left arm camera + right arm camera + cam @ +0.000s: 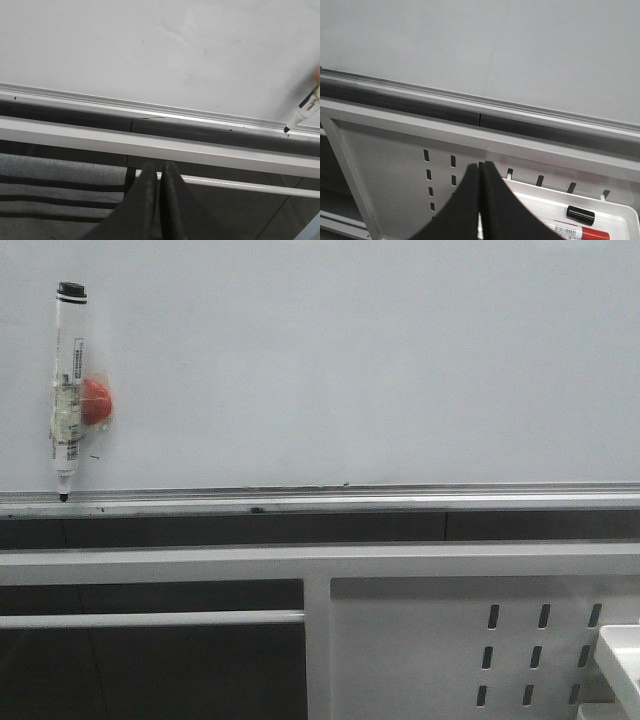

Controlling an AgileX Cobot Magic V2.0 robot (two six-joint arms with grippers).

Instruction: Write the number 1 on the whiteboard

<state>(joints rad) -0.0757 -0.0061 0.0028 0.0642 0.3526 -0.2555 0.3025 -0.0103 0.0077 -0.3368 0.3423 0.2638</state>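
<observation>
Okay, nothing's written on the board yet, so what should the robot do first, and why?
Probably open the left gripper and ease it toward the marker stuck on the left part of the whiteboard. The board shows no stroke. The left gripper and the right gripper are both shut and empty, and that marker is on the left arm's side.

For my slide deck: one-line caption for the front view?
Black-capped white marker hangs tip-down by a red magnet on the blank pale glossy whiteboard.
</observation>
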